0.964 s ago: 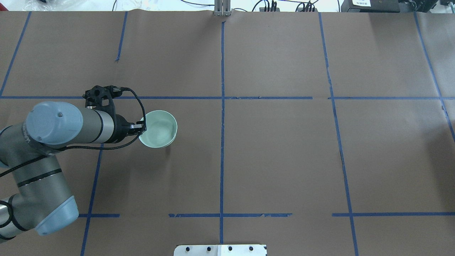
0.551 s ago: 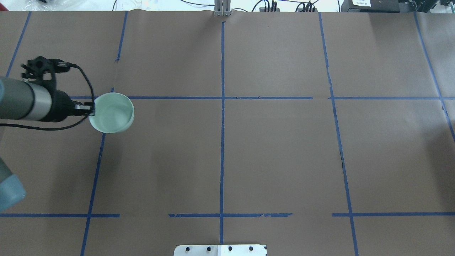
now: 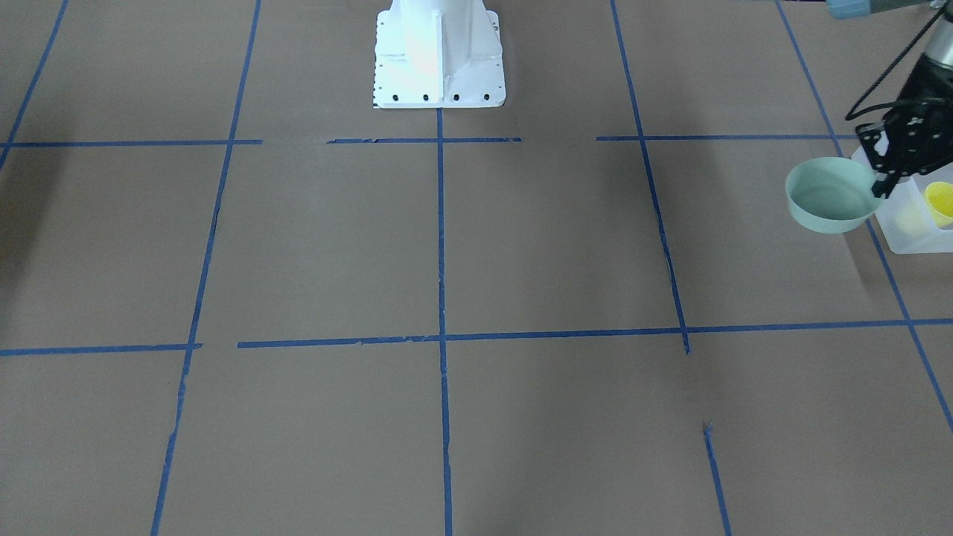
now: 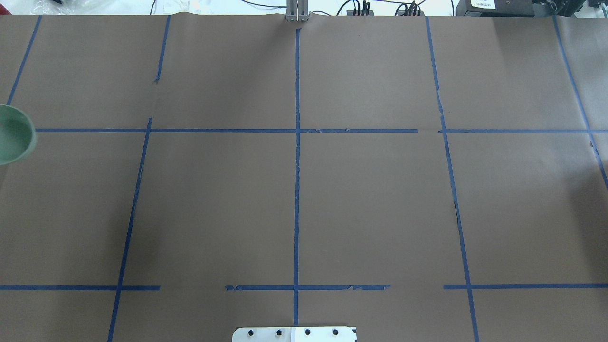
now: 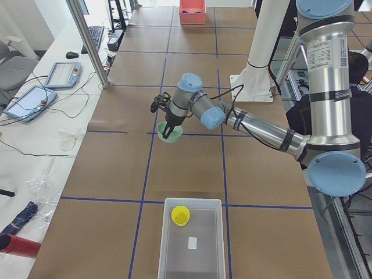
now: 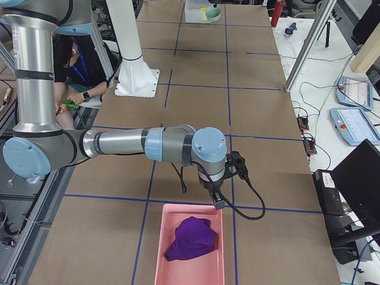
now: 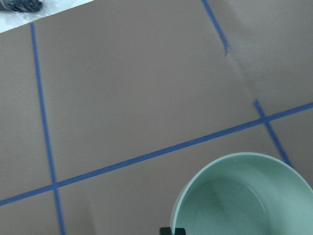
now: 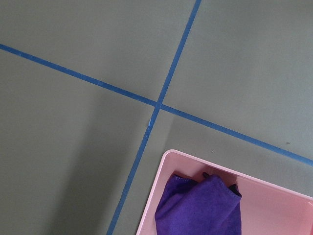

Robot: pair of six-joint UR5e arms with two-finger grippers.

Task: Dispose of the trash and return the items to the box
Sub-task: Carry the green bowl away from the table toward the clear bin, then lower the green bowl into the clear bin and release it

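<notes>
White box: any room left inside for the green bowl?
Likely. The cup crowds one box corner; beside it and on to the opposite end wall the floor is bare, save a small label. The left gripper holds the bowl.

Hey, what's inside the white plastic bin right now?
The yellow cup stands upright near one end, plus a small white patch on the floor. The bin's near end is cut off by the frame. The green bowl is outside, in the left gripper.

bowl (image 4: 14,135) is cut off by overhead view's left edge; box (image 3: 904,234) and cup (image 3: 940,203) are clipped at front view's right edge; right gripper (image 6: 218,203) closure cannot be judged
</notes>
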